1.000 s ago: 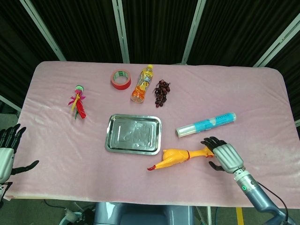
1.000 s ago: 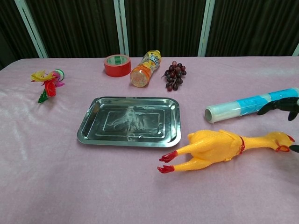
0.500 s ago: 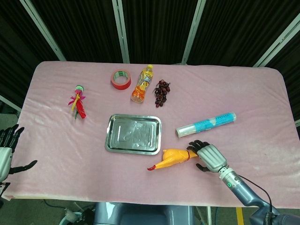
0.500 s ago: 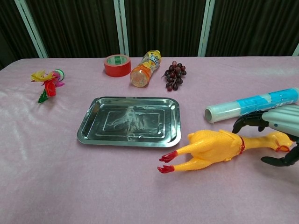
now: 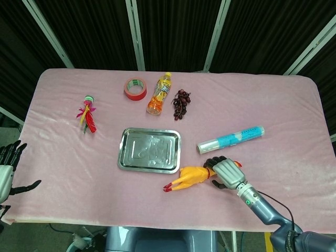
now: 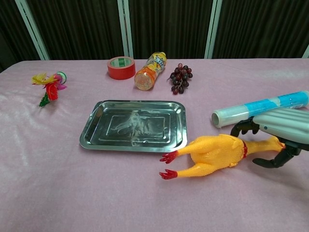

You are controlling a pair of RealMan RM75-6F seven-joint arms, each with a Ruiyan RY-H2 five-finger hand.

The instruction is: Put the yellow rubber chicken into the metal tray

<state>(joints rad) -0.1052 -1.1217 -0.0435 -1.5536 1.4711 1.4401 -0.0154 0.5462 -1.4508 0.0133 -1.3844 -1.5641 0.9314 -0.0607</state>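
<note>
The right hand [image 6: 277, 126] arched over the neck of the yellow rubber chicken [image 6: 212, 152], its dark fingers [image 6: 244, 127] curved down on the far side and the thumb on the near side, loosely cupping the neck; whether they pressed it could not be told. The chicken lay on the pink tablecloth [image 6: 58, 183], red feet just beside the rectangular metal tray [image 6: 91, 126]. The left hand [image 5: 6, 168] hung off the table edge, fingers spread, holding nothing.
</note>
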